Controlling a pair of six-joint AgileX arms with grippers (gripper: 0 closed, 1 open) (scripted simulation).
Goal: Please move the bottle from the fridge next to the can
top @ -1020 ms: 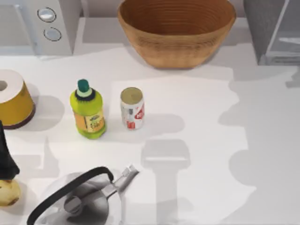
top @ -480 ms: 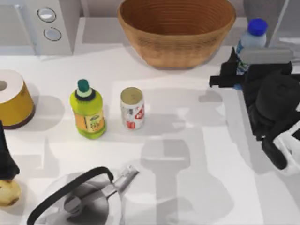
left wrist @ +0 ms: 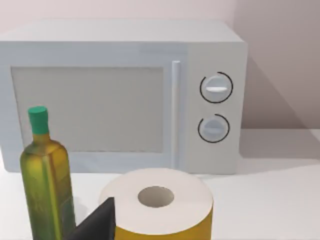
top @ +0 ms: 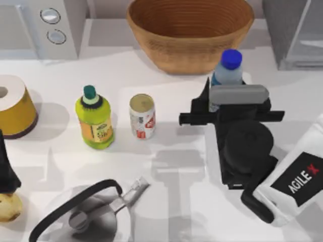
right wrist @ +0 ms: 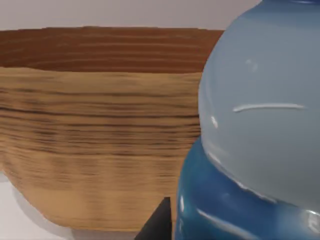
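Holding upright bottle (top: 226,73) in right gripper (top: 222,103), closed around it, at three o'clock from can (top: 142,116), well apart.

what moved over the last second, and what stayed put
The right gripper came into the top view from the fridge side carrying the bottle, then moved left toward the can. The can, yellow-green bottle, basket and kettle have not moved.

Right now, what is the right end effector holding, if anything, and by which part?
The right end effector holds the bottle by its body, below the blue cap, upright above the table.
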